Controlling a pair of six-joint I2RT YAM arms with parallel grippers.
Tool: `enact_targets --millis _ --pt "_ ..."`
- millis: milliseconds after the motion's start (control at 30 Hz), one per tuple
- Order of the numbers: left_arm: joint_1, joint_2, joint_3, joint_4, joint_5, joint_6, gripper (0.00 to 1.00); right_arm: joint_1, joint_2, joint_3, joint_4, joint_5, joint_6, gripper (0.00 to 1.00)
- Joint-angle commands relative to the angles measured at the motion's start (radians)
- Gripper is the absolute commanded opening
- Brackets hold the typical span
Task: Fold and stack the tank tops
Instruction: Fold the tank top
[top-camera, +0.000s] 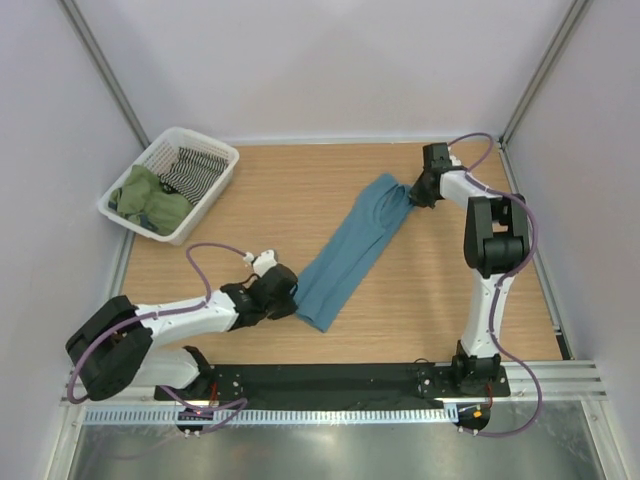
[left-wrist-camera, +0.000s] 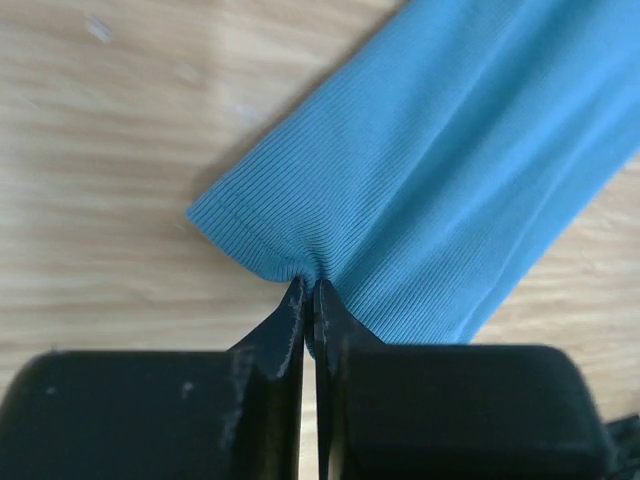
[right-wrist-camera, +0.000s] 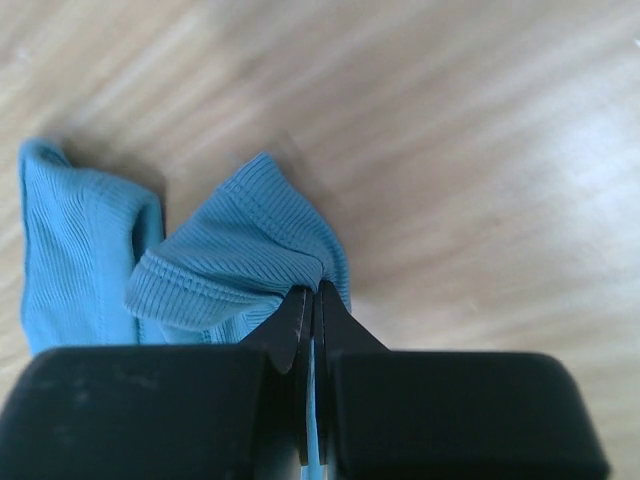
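1. A white slatted basket (top-camera: 207, 139) sits at the table's ten o'clock corner.
2. A black-and-white striped cloth (top-camera: 190, 172) lies in the basket's three o'clock half.
3. The wooden table (top-camera: 300, 190) has a pale grain.

The teal tank top (left-wrist-camera: 450, 170) is soft matt cloth in a fine ribbed knit. The table (left-wrist-camera: 110, 150) is smooth, faintly glossy pale wood; the basket (top-camera: 208, 140) is white slotted plastic.

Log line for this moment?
left gripper: shut on teal tank top near end | right gripper: shut on far end | green top: in basket
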Motion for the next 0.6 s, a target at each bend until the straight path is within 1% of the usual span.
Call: enact_targets --millis 0,33,67,100,133,167,200,233,267,300,333,367,400,433,467,500,533,567 --pt "-0.112 -0.009 -0.024 0.013 -0.121 -0.158 0.05 -0.004 0.081 0.114 -0.003 -0.040 -0.040 0.01" --pt "-0.167 -0.006 -0.025 0.014 -0.139 -0.187 0.08 -0.006 0.093 0.137 -0.008 -0.043 -0.047 0.01" --pt "-0.194 -0.008 -0.022 0.013 -0.171 -0.208 0.11 -0.006 0.122 0.182 -0.012 -0.045 -0.052 0.01" --pt "-0.220 -0.006 -0.019 0.013 -0.185 -0.246 0.19 -0.004 0.136 0.205 -0.017 -0.043 -0.057 0.01" --pt "-0.268 -0.008 -0.018 0.013 -0.204 -0.267 0.24 -0.007 0.153 0.229 -0.029 -0.043 -0.073 0.02" --pt "-0.296 -0.009 -0.018 0.007 -0.242 -0.288 0.31 -0.006 0.179 0.280 -0.035 -0.045 -0.083 0.02" --pt "-0.330 -0.011 -0.016 0.004 -0.274 -0.326 0.47 -0.007 0.197 0.308 -0.043 -0.045 -0.093 0.02" --pt "-0.393 -0.012 -0.012 -0.004 -0.302 -0.345 0.54 -0.007 0.213 0.367 -0.060 -0.049 -0.113 0.03" --pt "-0.422 -0.009 -0.002 -0.051 -0.330 -0.368 0.60 -0.009 0.228 0.398 -0.066 -0.060 -0.124 0.03" --pt "-0.451 -0.005 0.022 -0.074 -0.374 -0.374 0.71 -0.009 0.263 0.433 -0.092 -0.071 -0.132 0.06" --pt "-0.452 0.002 0.037 -0.102 -0.385 -0.373 0.74 -0.007 0.279 0.465 -0.103 -0.081 -0.138 0.06" --pt "-0.452 0.017 0.074 -0.180 -0.399 -0.377 0.78 -0.007 0.297 0.528 -0.110 -0.086 -0.155 0.08" --pt "-0.450 0.018 0.090 -0.212 -0.429 -0.379 0.88 -0.004 0.323 0.554 -0.120 -0.144 -0.159 0.11" --pt "-0.430 0.022 0.102 -0.219 -0.420 -0.318 0.88 -0.004 0.340 0.581 -0.130 -0.156 -0.163 0.12" --pt "-0.412 0.022 0.116 -0.216 -0.405 -0.293 0.88 0.001 0.351 0.623 -0.135 -0.166 -0.163 0.13" --pt "-0.363 0.019 0.117 -0.196 -0.344 -0.255 0.88 0.004 0.375 0.645 -0.147 -0.172 -0.161 0.15" --pt "-0.335 0.017 0.111 -0.134 -0.309 -0.189 0.88 0.007 0.386 0.665 -0.153 -0.175 -0.158 0.15" --pt "-0.308 0.017 0.105 -0.112 -0.276 -0.160 0.86 0.014 0.397 0.702 -0.156 -0.179 -0.156 0.16"
